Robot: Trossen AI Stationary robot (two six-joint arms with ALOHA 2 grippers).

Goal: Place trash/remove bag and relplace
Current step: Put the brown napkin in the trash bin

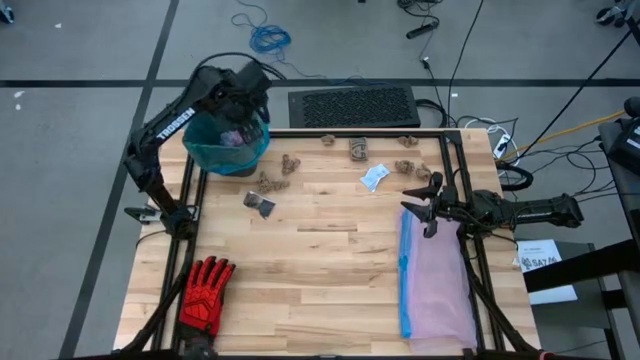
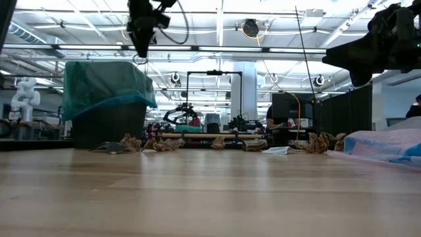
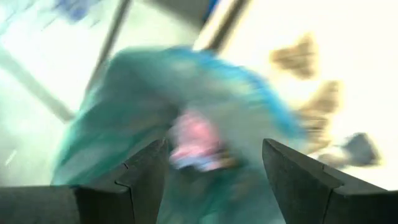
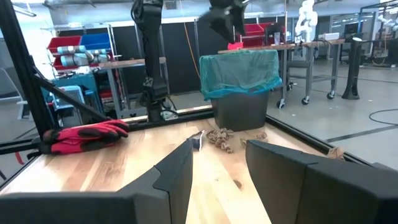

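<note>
Grey floor (image 1: 90, 40) with trailing cables (image 1: 268, 38), ceiling strip lights (image 2: 217, 13), red storage bins (image 4: 65, 45)

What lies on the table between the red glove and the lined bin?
In the high view, a dark scrap and tan paper lumps lie between the red glove and the bin's teal bag; otherwise bare wood.

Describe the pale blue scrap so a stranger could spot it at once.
Start at the teal-lined bin at the table's far left corner, then look right along the far edge's brown paper lumps. The pale blue scrap lies there, the only light, flat piece.
</note>
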